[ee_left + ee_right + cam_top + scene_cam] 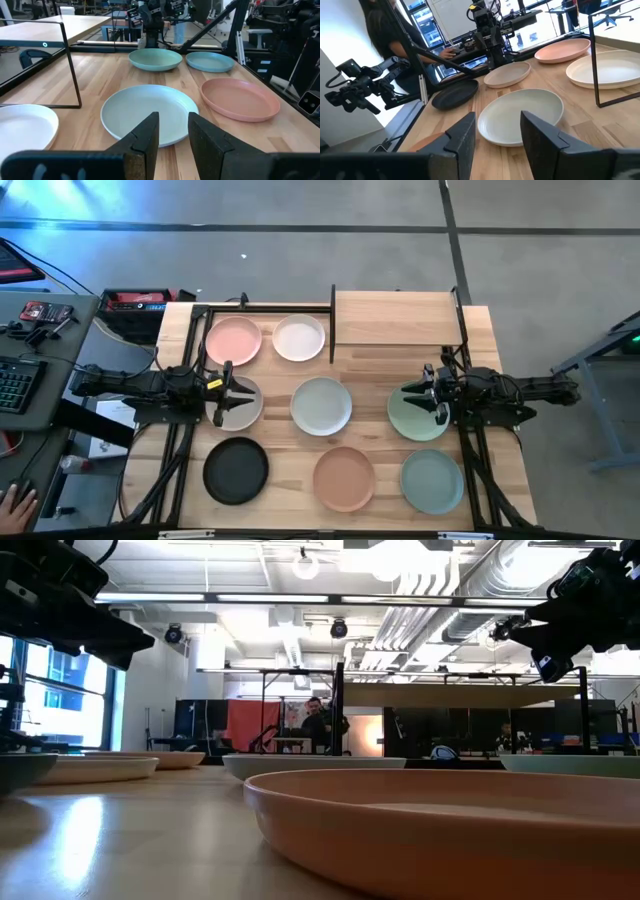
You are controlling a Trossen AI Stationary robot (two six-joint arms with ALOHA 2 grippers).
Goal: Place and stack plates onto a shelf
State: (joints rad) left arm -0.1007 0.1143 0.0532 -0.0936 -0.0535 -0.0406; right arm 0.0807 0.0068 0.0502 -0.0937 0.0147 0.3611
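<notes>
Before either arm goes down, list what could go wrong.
1. The left pincer hangs open over the cream plate, near its inner edge; a shallow rim may slip from the grip.
2. The right pincer hangs open above the sage plate, close to the teal plate; a drag could bump it.
3. The shelf has thin black uprights; a carried plate may clip one.

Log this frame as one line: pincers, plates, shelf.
left pincer: open, above cream plate | right pincer: open, above sage green plate | shelf: no plates on it | plates: all on table
</notes>
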